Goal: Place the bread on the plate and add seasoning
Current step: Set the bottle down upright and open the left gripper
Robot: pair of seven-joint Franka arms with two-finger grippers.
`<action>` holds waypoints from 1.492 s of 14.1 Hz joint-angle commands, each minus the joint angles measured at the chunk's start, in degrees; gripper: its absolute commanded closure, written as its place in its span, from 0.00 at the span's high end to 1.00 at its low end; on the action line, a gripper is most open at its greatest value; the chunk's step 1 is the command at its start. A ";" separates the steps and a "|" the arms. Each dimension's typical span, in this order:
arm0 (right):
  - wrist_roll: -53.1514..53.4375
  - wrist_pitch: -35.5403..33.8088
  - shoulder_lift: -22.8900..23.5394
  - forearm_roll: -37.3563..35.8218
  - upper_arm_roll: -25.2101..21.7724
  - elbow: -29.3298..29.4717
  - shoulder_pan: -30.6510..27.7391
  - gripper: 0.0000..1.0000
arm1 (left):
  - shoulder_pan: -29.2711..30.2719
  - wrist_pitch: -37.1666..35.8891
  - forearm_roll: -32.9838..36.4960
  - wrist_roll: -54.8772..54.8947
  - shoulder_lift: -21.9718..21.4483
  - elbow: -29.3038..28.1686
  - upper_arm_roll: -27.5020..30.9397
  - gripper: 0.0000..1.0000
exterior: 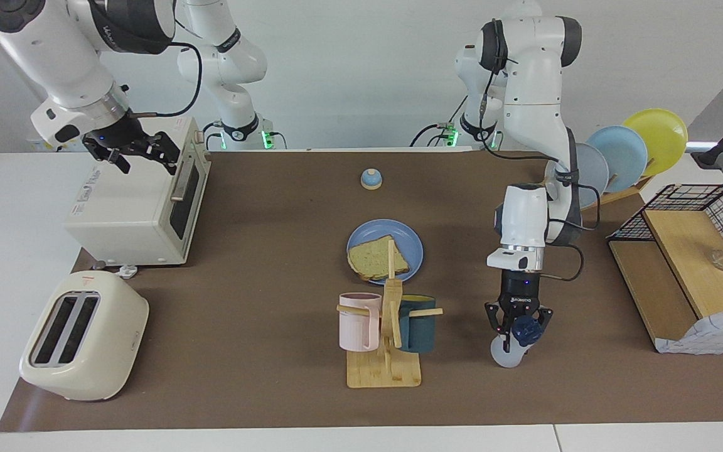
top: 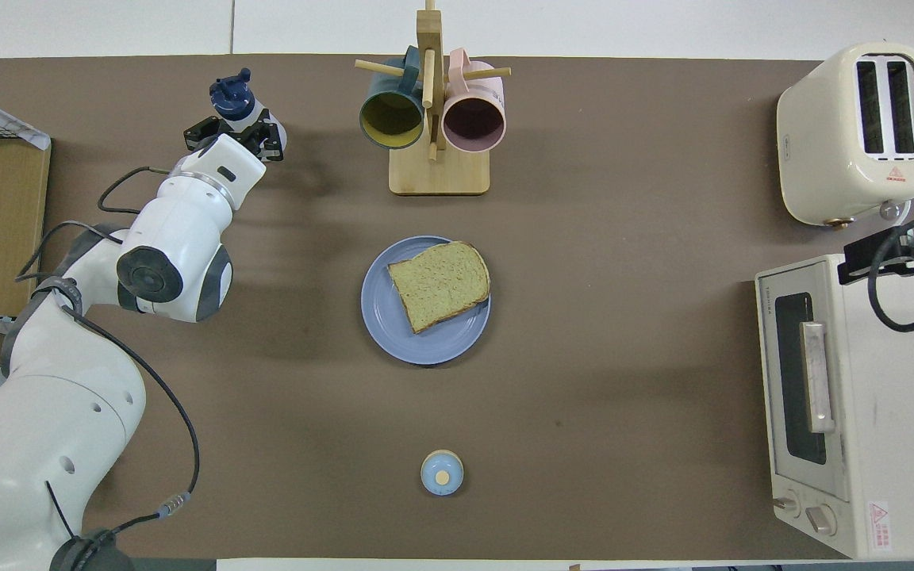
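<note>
A blue plate (top: 393, 325) sits mid-table with the bread (top: 439, 283) lying on it. Farther from the robots than the plate, toward the left arm's end, the left gripper (exterior: 516, 331) clamps the seasoning (exterior: 512, 349) bottle. The right gripper (exterior: 142, 154), fingers apart, waits over the toaster oven (exterior: 129, 210).

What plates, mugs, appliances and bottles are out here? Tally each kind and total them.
Plates: 4 (blue plate, grey plate, light blue plate, yellow plate)
Mugs: 2 (pink mug, teal mug)
Appliances: 2 (toaster, toaster oven)
Bottles: 1 (bottle)
Total: 9
</note>
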 commanded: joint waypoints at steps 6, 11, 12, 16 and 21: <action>-0.88 1.07 -1.38 -0.25 0.19 -1.61 -0.30 1.00 | -0.69 1.53 0.58 0.19 0.90 0.58 1.08 0.95; -0.88 1.15 -1.38 -0.25 0.11 -1.61 -0.30 1.00 | -0.33 2.94 0.66 0.19 0.81 -0.92 1.08 1.00; -0.88 1.07 -1.38 -0.25 0.11 -1.61 -0.30 1.00 | -0.42 3.03 0.58 0.19 0.72 -1.70 1.08 1.00; -0.88 1.15 -1.38 -0.25 0.19 -1.61 -0.30 1.00 | -0.16 3.03 0.66 0.19 -1.12 -4.43 1.17 1.00; -0.88 1.15 -1.38 -0.25 0.19 -1.61 -0.30 1.00 | -0.07 3.03 0.75 2.38 -7.87 -12.15 1.08 1.00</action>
